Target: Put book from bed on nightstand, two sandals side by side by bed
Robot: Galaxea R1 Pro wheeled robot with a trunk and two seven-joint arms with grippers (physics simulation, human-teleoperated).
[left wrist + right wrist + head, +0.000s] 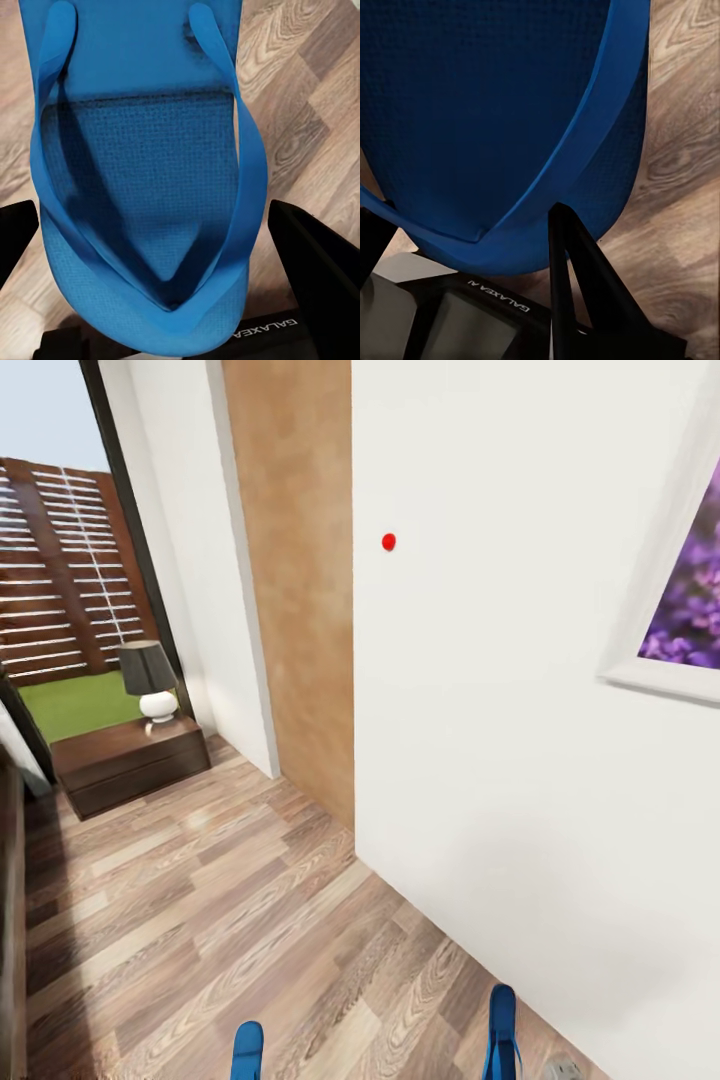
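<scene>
Two bright blue sandals are held above the wood-plank floor. One sandal [142, 172] lies between the black fingers of my left gripper [154, 221], strap side up, and its tip [247, 1050] pokes up at the head view's lower edge. My right gripper [461, 217] is shut on the other sandal [487, 112], whose tip [501, 1032] rises close to the white wall. The nightstand [125, 760], low and dark, stands far off at the left with a dark-shaded lamp [148, 678] on it. The book is out of view.
A white wall [500, 710] with a red dot [389, 542] and a framed purple picture [680, 610] runs close along my right. A tan wooden panel [295, 560] and a tall dark-framed window [70, 580] lie ahead. A dark wooden edge [10, 920] borders the left.
</scene>
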